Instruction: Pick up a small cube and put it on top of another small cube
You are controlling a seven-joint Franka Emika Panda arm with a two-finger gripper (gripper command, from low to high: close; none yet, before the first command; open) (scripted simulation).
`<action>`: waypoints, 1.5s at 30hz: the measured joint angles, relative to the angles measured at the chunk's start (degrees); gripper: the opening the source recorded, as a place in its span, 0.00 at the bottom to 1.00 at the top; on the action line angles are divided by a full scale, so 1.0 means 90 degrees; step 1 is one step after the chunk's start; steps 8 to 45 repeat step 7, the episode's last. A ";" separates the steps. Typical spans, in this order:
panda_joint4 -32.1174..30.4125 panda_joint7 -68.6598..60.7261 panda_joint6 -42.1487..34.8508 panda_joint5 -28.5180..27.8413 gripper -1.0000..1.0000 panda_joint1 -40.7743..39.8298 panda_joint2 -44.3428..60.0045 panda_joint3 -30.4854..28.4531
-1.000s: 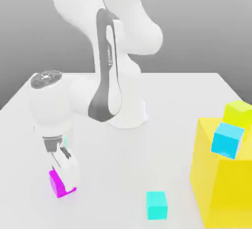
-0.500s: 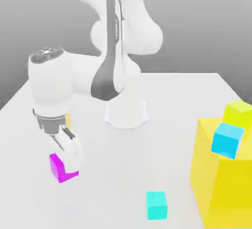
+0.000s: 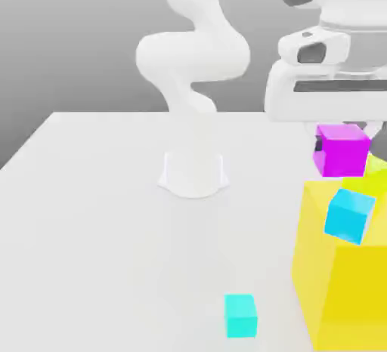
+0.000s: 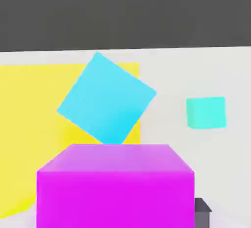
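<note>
So the pincer is clamped on the magenta-pink cube, holding it up in the air right above the big yellow block, near the tilted light-blue cube. A turquoise cube sits on the desk.

The white arm rises from its round base on the tabletop, bends through a bulging joint at mid-height, and reaches high toward the exterior view's right. The hand sits at the upper part of that side, pointing downward. The gripper hangs below the hand, closed on the small cube, which is lifted well clear of the tabletop. In the hand view the small cube sits close before the camera, and a dark fingertip shows beside it.
</note>
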 joint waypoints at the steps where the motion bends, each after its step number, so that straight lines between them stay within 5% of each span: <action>1: -0.0082 -0.0010 0.0123 0.0010 0.00 0.0059 0.0044 0.0080; 3: -0.0346 0.0006 0.0558 0.0001 0.00 0.0098 0.0219 0.0186; 4: -0.0458 0.0015 0.0743 -0.0004 1.00 0.0100 0.0294 0.0222; 45: -0.0458 0.0015 0.0743 -0.0004 1.00 0.0100 0.0294 0.0222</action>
